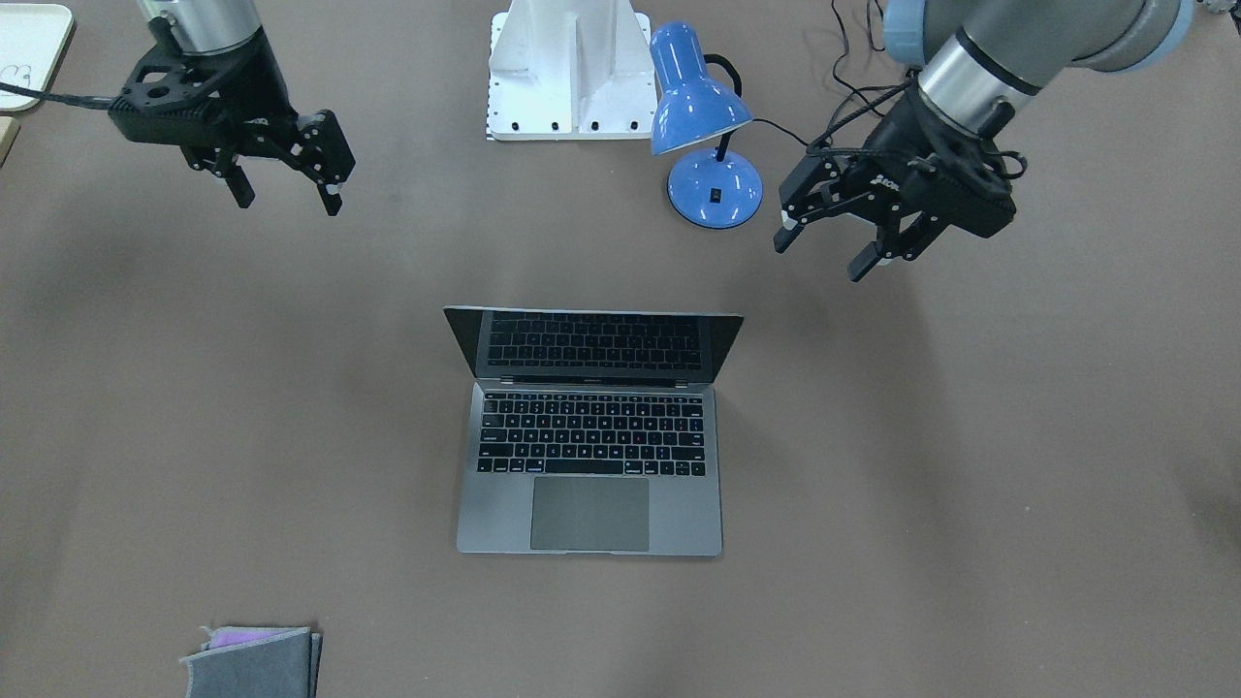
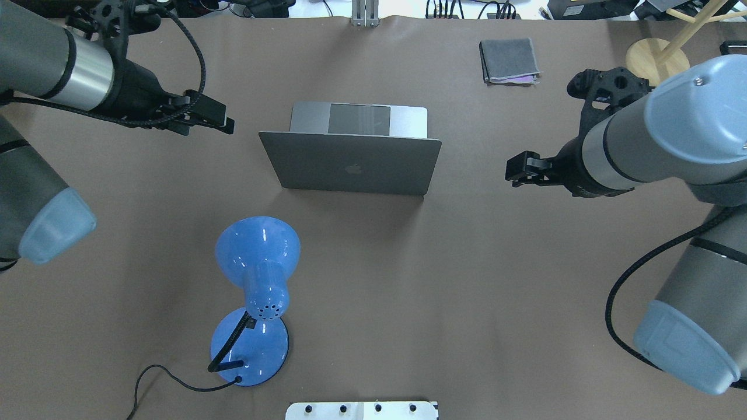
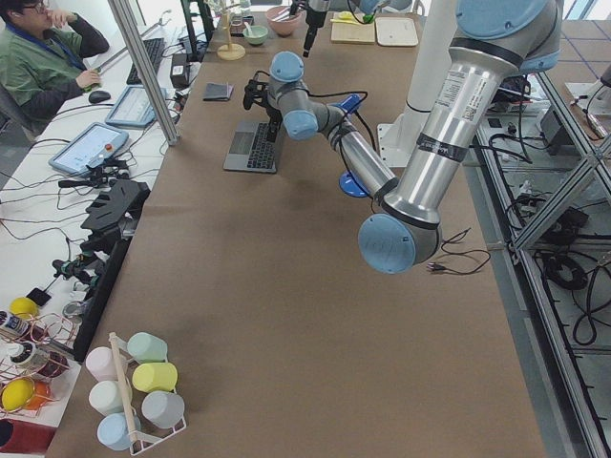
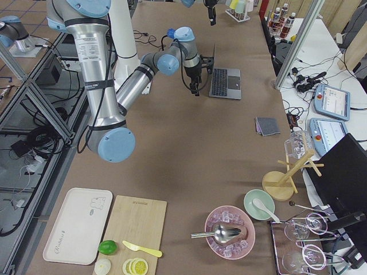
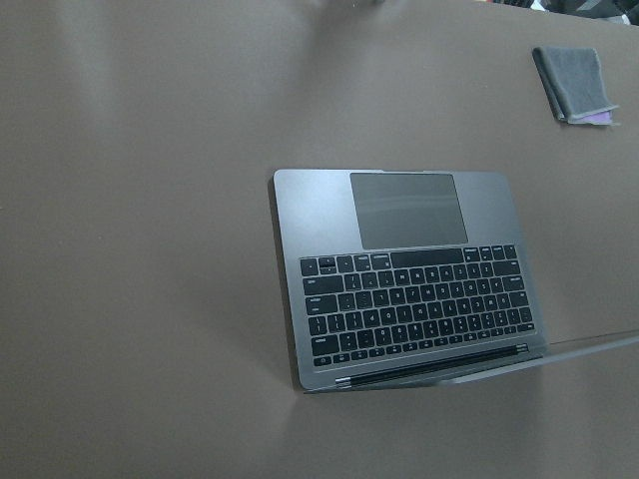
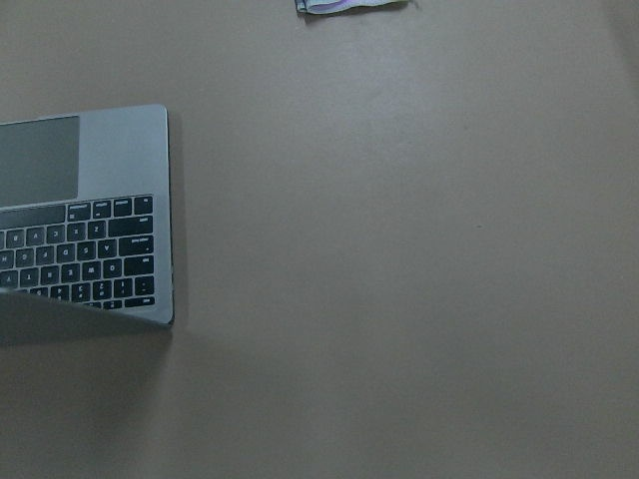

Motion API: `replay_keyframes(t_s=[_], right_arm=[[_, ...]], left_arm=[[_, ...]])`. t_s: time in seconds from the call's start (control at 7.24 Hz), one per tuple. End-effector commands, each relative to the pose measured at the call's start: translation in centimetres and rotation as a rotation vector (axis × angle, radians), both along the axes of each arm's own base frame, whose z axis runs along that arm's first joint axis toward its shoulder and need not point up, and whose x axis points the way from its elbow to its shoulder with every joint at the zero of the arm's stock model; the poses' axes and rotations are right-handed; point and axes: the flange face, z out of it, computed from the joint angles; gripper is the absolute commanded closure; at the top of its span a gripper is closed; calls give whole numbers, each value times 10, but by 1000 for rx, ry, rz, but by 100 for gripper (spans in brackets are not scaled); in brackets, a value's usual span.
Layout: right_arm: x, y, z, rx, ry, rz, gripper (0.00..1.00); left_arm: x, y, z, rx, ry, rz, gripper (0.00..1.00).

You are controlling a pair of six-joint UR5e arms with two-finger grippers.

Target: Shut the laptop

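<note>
The laptop [image 1: 591, 465] lies open in the middle of the brown table, its screen upright and tilted slightly back. In the overhead view its grey lid [image 2: 350, 163] with the dark apple logo faces me. My left gripper [image 1: 819, 259] is open and empty, hovering above the table off the laptop's side; it also shows in the overhead view [image 2: 224, 119]. My right gripper [image 1: 288, 205] is open and empty, hovering off the other side, also visible overhead [image 2: 513, 172]. The left wrist view shows the keyboard and trackpad [image 5: 409, 289]; the right wrist view shows one corner [image 6: 100, 220].
A blue desk lamp [image 1: 703, 126] with a black cable stands behind the laptop, near my left gripper; it also shows overhead [image 2: 257, 262]. A white mount plate [image 1: 570, 68] sits at the robot's base. A folded grey cloth [image 1: 254, 662] lies at the table's far edge.
</note>
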Motion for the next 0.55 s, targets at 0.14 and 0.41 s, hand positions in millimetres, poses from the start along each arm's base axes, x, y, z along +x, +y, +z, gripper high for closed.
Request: replay_keyframes(t_s=[0.14,0.41], right_arm=[[-47,24,-22,-11,37,-14,14],[-70,28,-40,-16,41,-9,50]], left_arm=[[57,21,-37,-18,-99,5,38],[79,33,-50,-13,-123,21,57]])
